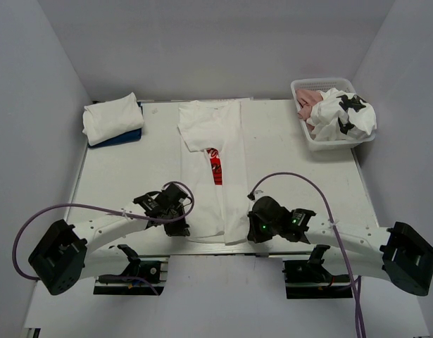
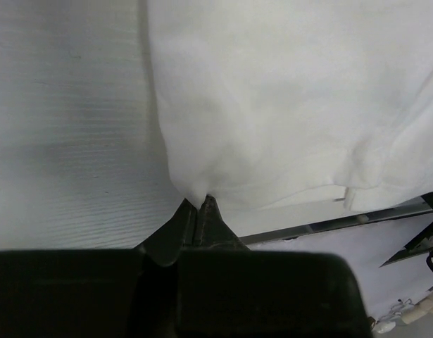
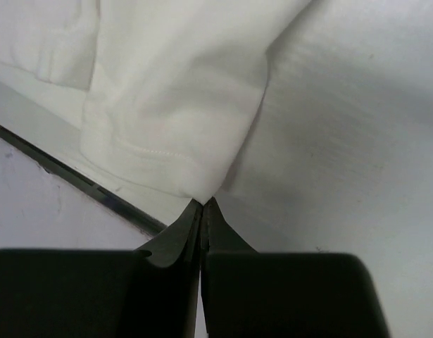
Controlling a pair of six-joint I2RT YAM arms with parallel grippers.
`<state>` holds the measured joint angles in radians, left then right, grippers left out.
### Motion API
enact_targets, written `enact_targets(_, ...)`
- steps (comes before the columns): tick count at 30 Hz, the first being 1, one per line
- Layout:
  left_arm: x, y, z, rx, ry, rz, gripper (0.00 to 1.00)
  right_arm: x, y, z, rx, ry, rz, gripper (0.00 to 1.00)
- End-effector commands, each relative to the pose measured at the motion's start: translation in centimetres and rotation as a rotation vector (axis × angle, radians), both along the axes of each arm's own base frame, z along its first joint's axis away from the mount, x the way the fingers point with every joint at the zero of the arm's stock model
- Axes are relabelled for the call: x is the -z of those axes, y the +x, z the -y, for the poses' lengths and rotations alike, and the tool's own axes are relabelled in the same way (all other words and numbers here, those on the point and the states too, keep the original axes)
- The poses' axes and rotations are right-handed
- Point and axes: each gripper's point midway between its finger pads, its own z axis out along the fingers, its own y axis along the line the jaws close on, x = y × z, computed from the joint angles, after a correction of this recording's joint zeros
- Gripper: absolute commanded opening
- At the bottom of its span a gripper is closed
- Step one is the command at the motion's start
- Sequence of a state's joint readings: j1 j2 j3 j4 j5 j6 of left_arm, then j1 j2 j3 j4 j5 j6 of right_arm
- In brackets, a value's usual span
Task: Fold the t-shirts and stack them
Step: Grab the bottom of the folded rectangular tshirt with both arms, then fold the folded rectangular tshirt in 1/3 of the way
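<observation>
As its hem reaches the table (image 1: 132, 169) edge, left pincer (image 2: 200, 203) and right pincer (image 3: 203, 204) pinch the t-shirt (image 1: 202, 204).

At lower centre, the left gripper (image 2: 200, 204) is pinching a corner of the white t-shirt (image 2: 286, 105), which is covering the upper right.

Robot lab test cell. White tabletop (image 1: 117, 176) boxed in by plain pale walls (image 1: 216, 49) on three sides. My left arm (image 1: 110, 227) and right arm (image 1: 350, 239) are bolted on at the near edge, with purple cables (image 1: 286, 174) looping loose. Props: a t-shirt (image 1: 209, 123) with its sides folded in and a plastic basket (image 1: 322, 144) of laundry.
</observation>
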<state>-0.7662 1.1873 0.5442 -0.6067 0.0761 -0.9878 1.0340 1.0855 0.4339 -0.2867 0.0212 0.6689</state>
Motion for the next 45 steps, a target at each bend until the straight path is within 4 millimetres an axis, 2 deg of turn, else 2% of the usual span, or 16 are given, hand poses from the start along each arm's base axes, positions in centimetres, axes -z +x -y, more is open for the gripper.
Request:
enact_targets(1,-2.6,2.1,0.5,-0.008,-0.021,0.119,0.00,-4.2,3.6,-2.0,0.027,0.089,0.190,0.00)
enact_targets(6,-4.4,3.7,2.1,-0.011,-0.089,0.189,0.00,-6.1,6.1,-2.6,0.044,0.086,0.317,0.00)
enact_targets(10,-5.8,5.5,2.0,-0.049,-0.080,0.248,0.00,-8.0,8.8,-3.1,0.108,0.087,0.431,0.00)
enact_targets(16,-8.4,10.2,1.1,-0.156,0.038,0.379,0.00,-11.2,14.0,-3.5,0.315,0.081,0.593,0.00)
enact_targets(17,-9.7,11.4,1.0,-0.182,0.065,0.417,0.00,-11.8,14.6,-3.8,0.342,0.096,0.610,0.00)
enact_targets(20,-10.8,14.3,0.7,-0.248,0.136,0.451,0.00,-14.2,17.7,-3.4,0.453,0.068,0.708,0.00)
enact_targets(22,-11.0,15.7,0.3,-0.267,0.178,0.462,0.00,-14.5,19.4,-2.9,0.488,0.035,0.734,0.00)
enact_targets(26,-12.1,19.2,-0.6,-0.345,0.238,0.485,0.00,-16.6,22.9,-4.7,0.515,0.096,0.752,0.00)
enact_targets(27,-12.2,19.7,-0.7,-0.348,0.243,0.487,0.00,-14.8,23.8,-4.9,0.493,0.038,0.735,0.00)
enact_targets(28,-12.6,20.6,-1.0,-0.358,0.259,0.500,0.00,-16.6,24.6,-6.2,0.487,0.082,0.742,0.00)
enact_targets(31,-13.7,23.2,-1.4,-0.361,0.252,0.557,0.00,-16.2,26.6,-7.1,0.479,0.103,0.739,0.00)
enact_targets(32,-12.8,23.6,-1.5,-0.350,0.262,0.542,0.00,-16.3,27.6,-6.6,0.496,0.100,0.744,0.00)
enact_targets(35,-13.1,26.0,-1.4,-0.307,0.258,0.574,0.00,-16.2,29.3,-7.0,0.498,0.090,0.739,0.00)
enact_targets(36,-11.9,26.6,-1.6,-0.300,0.277,0.548,0.00,-15.3,29.8,-7.0,0.494,0.075,0.733,0.00)
enact_targets(40,-10.8,28.7,-0.7,-0.217,0.257,0.551,0.00,-14.9,31.7,-6.8,0.499,0.078,0.738,0.00)
enact_targets(45,-10.4,31.0,0.2,-0.184,0.213,0.591,0.00,-14.1,33.6,-6.8,0.499,0.059,0.728,0.00)
